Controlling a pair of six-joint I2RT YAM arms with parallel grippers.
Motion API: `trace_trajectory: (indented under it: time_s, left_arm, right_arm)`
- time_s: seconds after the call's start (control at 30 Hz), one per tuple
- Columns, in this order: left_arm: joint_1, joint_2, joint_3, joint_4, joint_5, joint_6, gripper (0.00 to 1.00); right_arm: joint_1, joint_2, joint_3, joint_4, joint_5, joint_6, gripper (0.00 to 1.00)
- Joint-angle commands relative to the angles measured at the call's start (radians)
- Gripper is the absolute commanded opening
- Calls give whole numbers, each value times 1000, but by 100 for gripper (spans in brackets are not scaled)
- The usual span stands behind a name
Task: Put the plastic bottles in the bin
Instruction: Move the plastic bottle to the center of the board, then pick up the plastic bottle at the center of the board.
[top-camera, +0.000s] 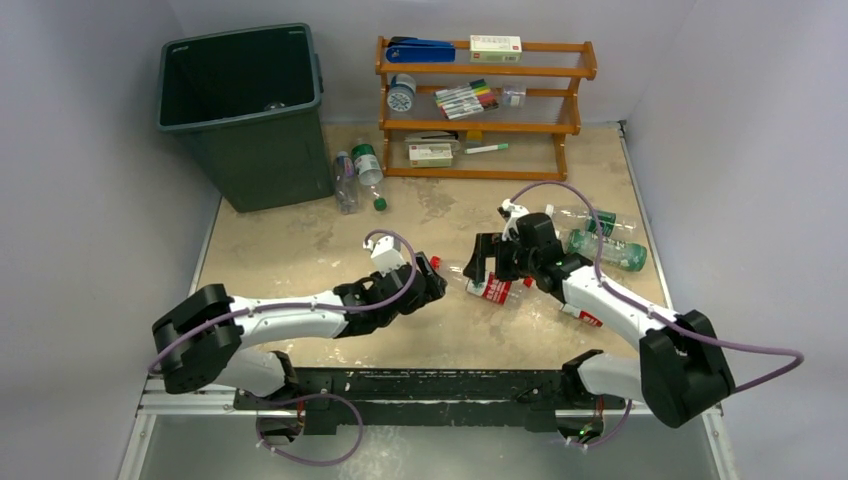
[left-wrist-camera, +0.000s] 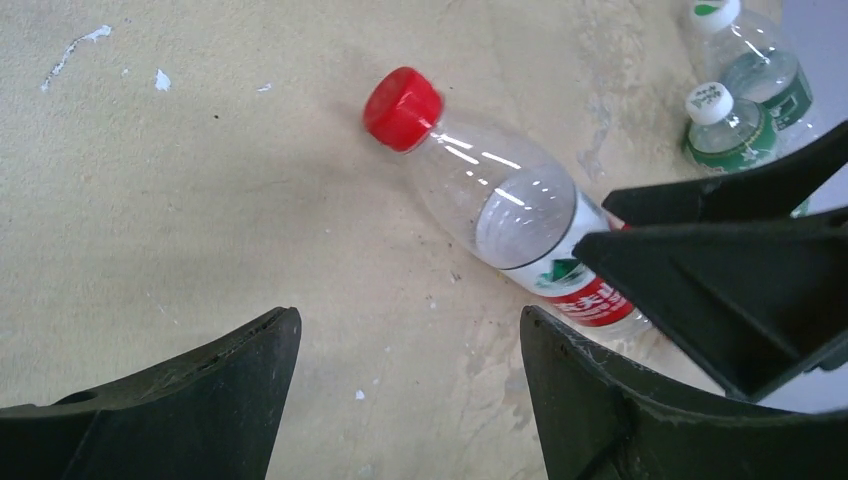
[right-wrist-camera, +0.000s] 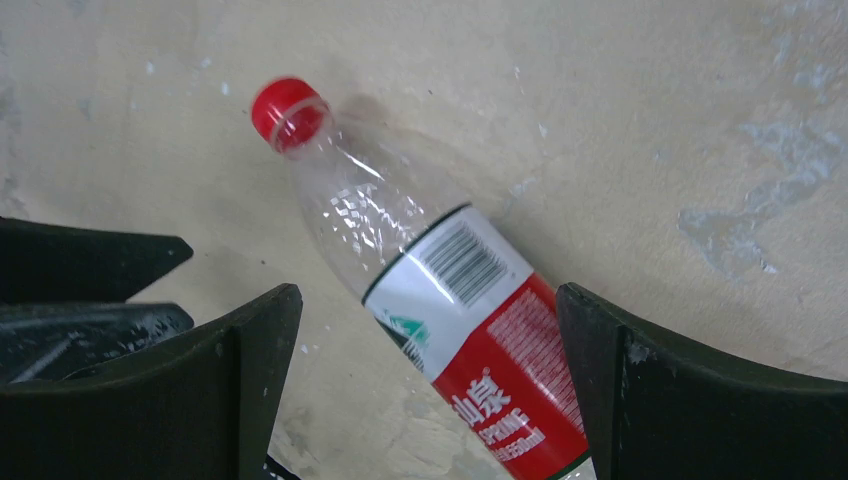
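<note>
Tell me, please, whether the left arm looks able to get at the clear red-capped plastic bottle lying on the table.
Probably, at its cap end only: the left fingers stand open facing the bottle over bare table, but the right fingers hover above its labelled body.

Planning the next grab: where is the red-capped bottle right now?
Top view: the red-capped bottle lies centrally on the table, cap toward the left pincer, labelled body beneath the right pincer.

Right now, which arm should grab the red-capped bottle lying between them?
Right. The right gripper, open, is above the red-capped bottle; the left gripper, also open, is short of its cap.
</note>
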Motion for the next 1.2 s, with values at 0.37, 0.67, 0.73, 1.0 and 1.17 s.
trace_trajectory:
  time_s: [0.37, 0.67, 0.73, 1.0, 1.17]
  left_arm:
    - [158, 257, 152, 128, 145, 58, 79]
    - [204, 238, 233, 78, 175, 97, 82]
    - [206, 213, 230, 56, 177, 105, 82]
    - [207, 24, 145, -24, 147, 96, 90]
    - [207, -95, 126, -93, 131, 93, 90]
  right_arm:
    - [29, -48, -81, 53, 11, 69, 100]
    - [117, -65, -117, 13, 64, 151, 100]
    - [124, -69, -123, -10, 82, 160, 100]
    - [197, -18, -107, -37, 138, 214, 96]
    - [257, 50, -82, -30, 158, 257, 87]
